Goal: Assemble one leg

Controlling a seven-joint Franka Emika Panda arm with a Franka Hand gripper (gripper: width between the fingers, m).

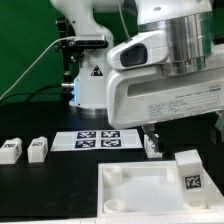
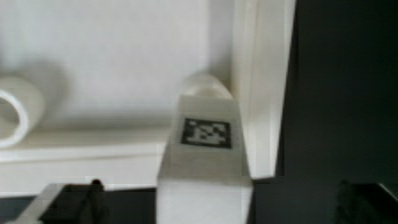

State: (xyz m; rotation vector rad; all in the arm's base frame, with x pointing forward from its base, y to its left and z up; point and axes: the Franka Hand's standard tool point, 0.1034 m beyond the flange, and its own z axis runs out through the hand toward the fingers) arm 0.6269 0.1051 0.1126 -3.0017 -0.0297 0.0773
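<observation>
Four legs show in the exterior view, but only one matters now: the leg (image 1: 152, 148) sitting right under the gripper (image 1: 150, 137), by the panel's (image 1: 125, 188) corner at the exterior view's right. Two spare legs (image 1: 24, 149) lie close together toward the exterior view's left, and another leg (image 1: 188, 170) stands just behind the panel's far edge. The marker board (image 1: 98, 138) lies between the spares and the gripper.

In the wrist view the leg (image 2: 205, 150) sits centred between the two fingertips (image 2: 71, 200), with dark table showing on each side. The gripper (image 2: 214, 205) is spread wide and grasps nothing. The leg's long axis runs straight away from the gripper along the midline between the jaws, tag facing the camera, and its far end reaches the panel (image 2: 125, 60) near a corner socket (image 2: 15, 105) — whether it touches I cannot tell.

By my judgement, the coming move turns on that centring — closing on the leg's two long sides needs no turn of the wrist.
</observation>
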